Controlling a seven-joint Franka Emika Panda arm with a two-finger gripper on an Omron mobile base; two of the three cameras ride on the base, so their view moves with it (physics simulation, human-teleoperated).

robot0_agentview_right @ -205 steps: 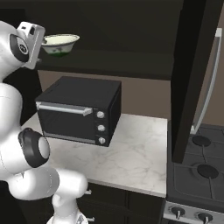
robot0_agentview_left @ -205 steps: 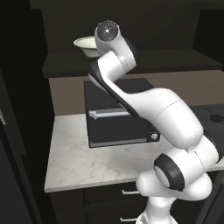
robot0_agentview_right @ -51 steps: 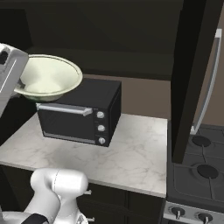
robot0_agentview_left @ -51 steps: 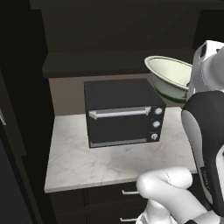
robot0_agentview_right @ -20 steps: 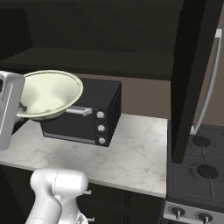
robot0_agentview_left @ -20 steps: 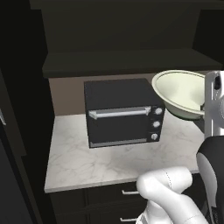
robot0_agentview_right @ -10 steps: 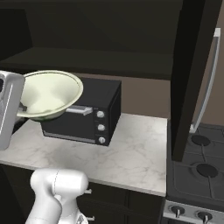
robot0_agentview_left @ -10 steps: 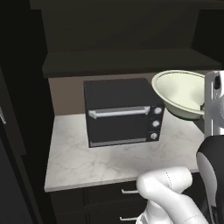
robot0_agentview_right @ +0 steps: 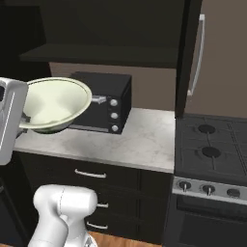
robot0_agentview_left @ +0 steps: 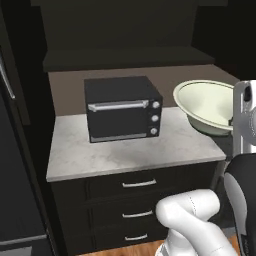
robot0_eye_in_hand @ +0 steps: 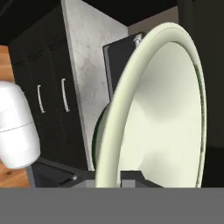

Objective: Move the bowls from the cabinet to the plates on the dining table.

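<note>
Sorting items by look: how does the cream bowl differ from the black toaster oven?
The round cream-white bowl is pale and open-topped; the boxy black toaster oven is dark with its door closed. The bowl is held up off the marble counter; the oven stands on it.

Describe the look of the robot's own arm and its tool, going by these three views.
The arm is glossy white, built of rounded tubular links with smooth bulbous joints and a darker seam at the wrist side. The hand block is a flat, pale grey-white slab with rounded corners. The tool ends in two small dark, blocky fingers. No cables show.
</note>
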